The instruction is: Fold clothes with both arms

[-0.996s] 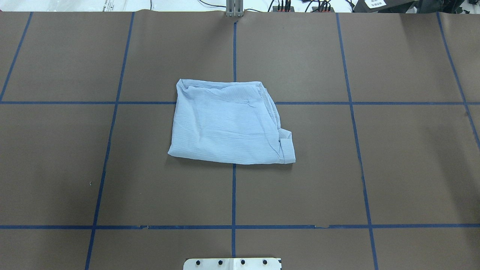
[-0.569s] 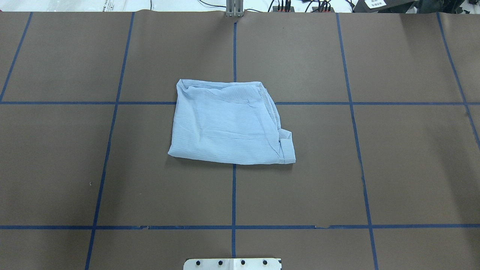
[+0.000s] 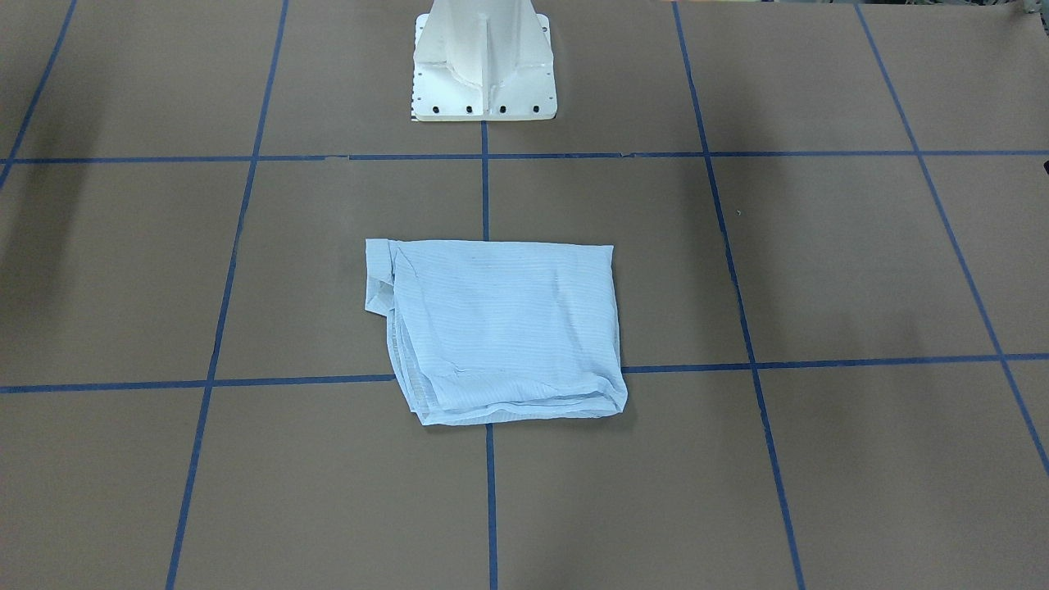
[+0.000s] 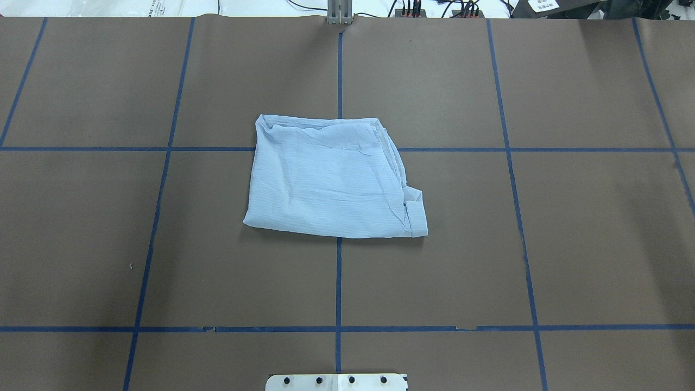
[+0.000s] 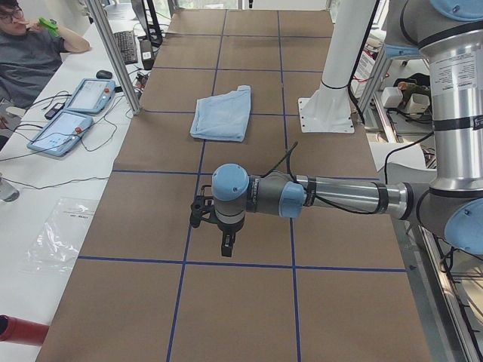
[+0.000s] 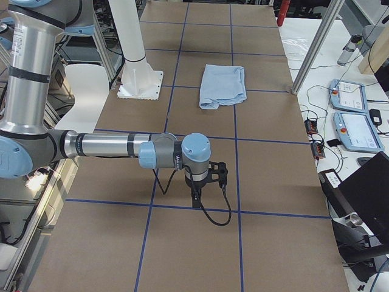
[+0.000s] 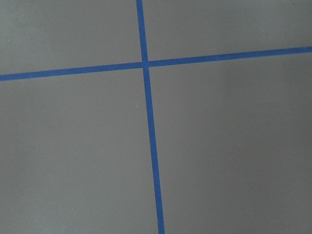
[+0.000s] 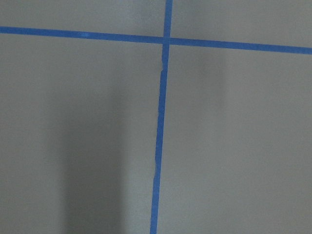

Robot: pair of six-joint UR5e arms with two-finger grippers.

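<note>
The clothes are one pale blue striped shirt (image 4: 331, 179), folded into a rough rectangle and lying flat at the table's middle; it also shows in the front-facing view (image 3: 500, 328) and both side views (image 5: 223, 113) (image 6: 223, 85). Neither gripper touches it. My left gripper (image 5: 224, 245) hangs well above the brown table cover, far from the shirt toward the table's left end. My right gripper (image 6: 197, 198) hangs likewise toward the right end. I cannot tell whether either is open or shut. Both wrist views show only brown cover and blue tape lines.
The white pedestal base (image 3: 483, 74) stands behind the shirt. A person (image 5: 23, 53) sits beside the table's far side near two teach pendants (image 5: 75, 113). Aluminium posts (image 5: 113, 53) (image 6: 316, 42) rise at that edge. A plastic bag (image 5: 60, 234) lies off the cover.
</note>
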